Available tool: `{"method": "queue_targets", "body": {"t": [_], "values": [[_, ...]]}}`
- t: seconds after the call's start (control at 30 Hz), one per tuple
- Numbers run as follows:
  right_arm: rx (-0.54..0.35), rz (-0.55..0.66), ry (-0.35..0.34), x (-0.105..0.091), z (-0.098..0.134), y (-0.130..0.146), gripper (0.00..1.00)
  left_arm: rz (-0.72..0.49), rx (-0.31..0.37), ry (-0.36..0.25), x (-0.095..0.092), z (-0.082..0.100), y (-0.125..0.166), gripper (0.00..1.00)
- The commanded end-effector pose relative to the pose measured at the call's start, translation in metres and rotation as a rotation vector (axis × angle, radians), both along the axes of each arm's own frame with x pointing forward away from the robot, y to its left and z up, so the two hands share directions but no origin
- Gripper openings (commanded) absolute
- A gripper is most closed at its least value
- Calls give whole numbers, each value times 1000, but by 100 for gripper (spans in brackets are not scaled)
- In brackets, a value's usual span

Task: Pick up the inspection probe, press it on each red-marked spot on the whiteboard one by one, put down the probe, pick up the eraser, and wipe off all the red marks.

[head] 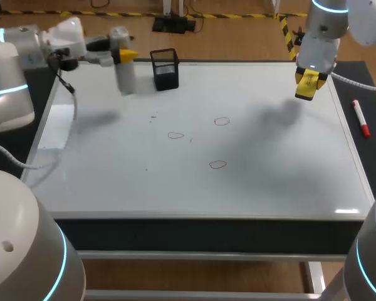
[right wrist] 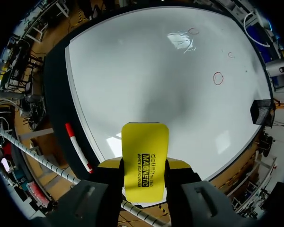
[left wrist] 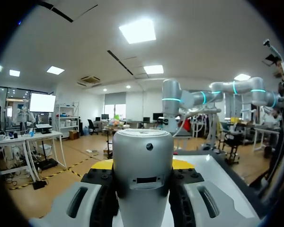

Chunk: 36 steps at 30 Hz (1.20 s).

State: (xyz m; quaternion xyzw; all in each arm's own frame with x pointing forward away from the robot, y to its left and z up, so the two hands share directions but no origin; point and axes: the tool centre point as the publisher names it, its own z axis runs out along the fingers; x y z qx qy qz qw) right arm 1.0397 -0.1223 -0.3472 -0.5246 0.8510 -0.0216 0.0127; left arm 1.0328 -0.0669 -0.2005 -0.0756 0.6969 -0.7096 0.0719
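Note:
My left gripper (head: 126, 55) is shut on the grey cylindrical probe (head: 123, 68), which hangs upright over the whiteboard's (head: 113, 182) far left corner. In the left wrist view the probe (left wrist: 142, 170) fills the gap between the fingers, its curved side facing the camera. My right gripper (head: 308, 84) is shut on the yellow eraser (head: 307, 83) above the board's far right part. From the right wrist the eraser (right wrist: 145, 160) sticks out ahead of the fingers. Three red ovals are drawn mid-board: one (head: 222, 121), another (head: 175, 135), a third (head: 217, 165).
A black mesh pen holder (head: 165, 69) stands at the board's far edge, just right of the probe. A red marker (head: 361, 118) lies on the dark mat beyond the board's right edge, also seen from the right wrist as the marker (right wrist: 78, 146).

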Motion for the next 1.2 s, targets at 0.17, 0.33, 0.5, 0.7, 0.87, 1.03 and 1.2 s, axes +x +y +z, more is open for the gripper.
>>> {"method": "queue_targets", "body": {"t": [0.17, 0.33, 0.5, 0.7, 0.87, 1.03, 1.2], "values": [[-4, 1, 2, 1, 1, -1, 0, -152, -17, 21, -26, -22, -58, 0], [-4, 1, 2, 1, 1, -1, 0, -237, -32, 26, -45, -28, -90, 0], [-4, 1, 2, 1, 1, -1, 0, -281, -49, 37, -65, -36, -111, 0], [-4, 1, 2, 1, 1, -1, 0, -325, -41, 32, -79, -43, -124, 0], [-4, 1, 2, 1, 1, -1, 0, -346, -40, 23, -86, -53, -128, 0], [-4, 1, 2, 1, 1, -1, 0, -355, -28, 21, -92, -57, -130, 0], [-4, 1, 2, 1, 1, -1, 0, -360, -35, 17, -96, -62, -126, 0]]}}
